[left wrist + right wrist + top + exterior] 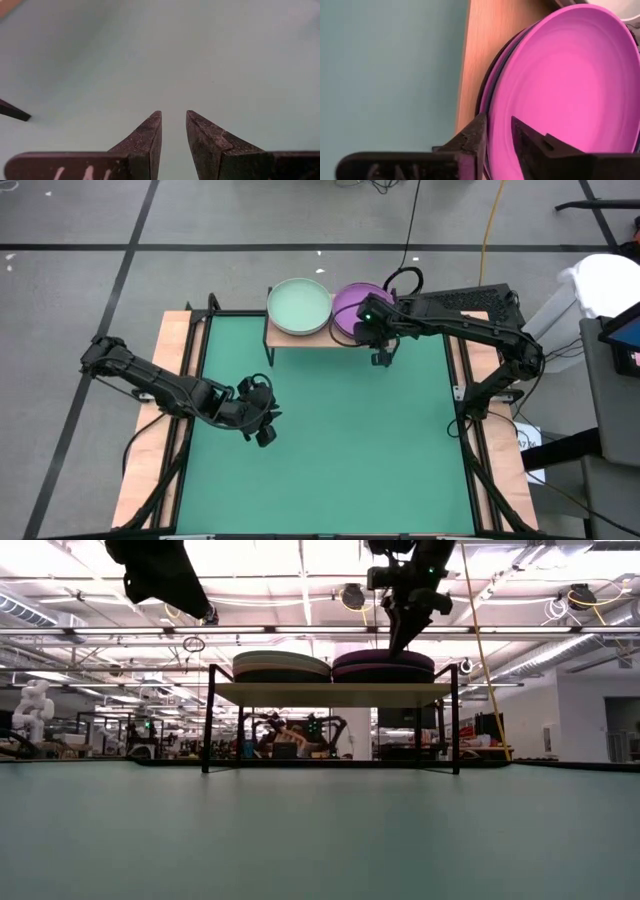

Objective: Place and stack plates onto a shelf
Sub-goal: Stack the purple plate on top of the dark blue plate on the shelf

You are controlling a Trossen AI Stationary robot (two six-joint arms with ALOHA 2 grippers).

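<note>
Looking down, you find the right gripper (497,135) slightly parted astride the rim of the top purple plate (356,307) on the shelf (300,339), seemingly loosened; the left gripper (173,131), narrowly spread, hangs empty.

grey tiled floor (90,220) with dark seams around the green surface (330,440); beyond it, a wide hall under bright ceiling strip lights (300,580), cables trailing

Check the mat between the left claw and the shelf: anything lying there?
Nothing. In the high view the green mat runs bare from the left claw to the shelf; the low view shows bare mat too.
</note>
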